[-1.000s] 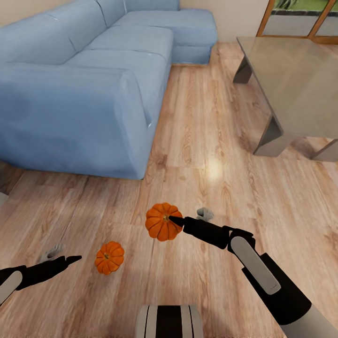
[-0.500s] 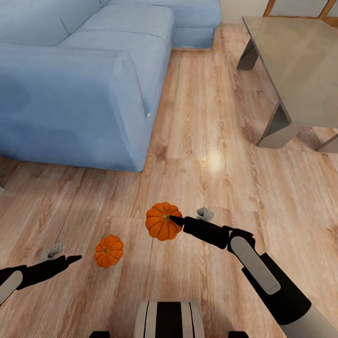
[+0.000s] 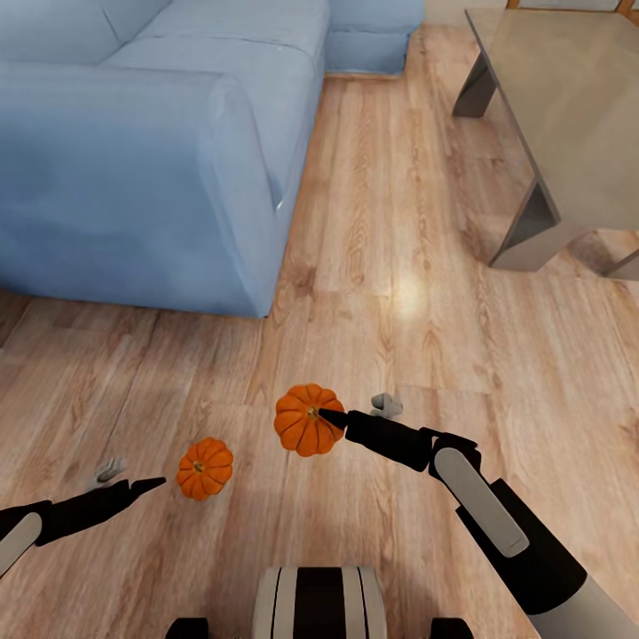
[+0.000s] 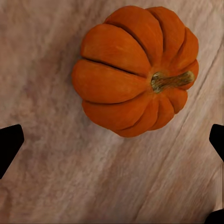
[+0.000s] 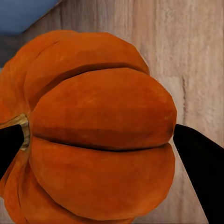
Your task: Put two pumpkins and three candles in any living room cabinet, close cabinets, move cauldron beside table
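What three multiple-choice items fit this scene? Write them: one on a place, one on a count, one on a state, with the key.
1. The loose pumpkin lies:
A in a drawer; B on the floor; C on a chair.
2. Pumpkins in the head view:
A one; B two; C three.
3. The left gripper has its jaws:
A open; B shut on a candle; C shut on a pumpkin.

Key:
1 B: it sits on the bare wood planks.
2 B: the loose one plus the held pumpkin in the right gripper.
3 A: the left wrist view shows the jaws wide apart with nothing between them.
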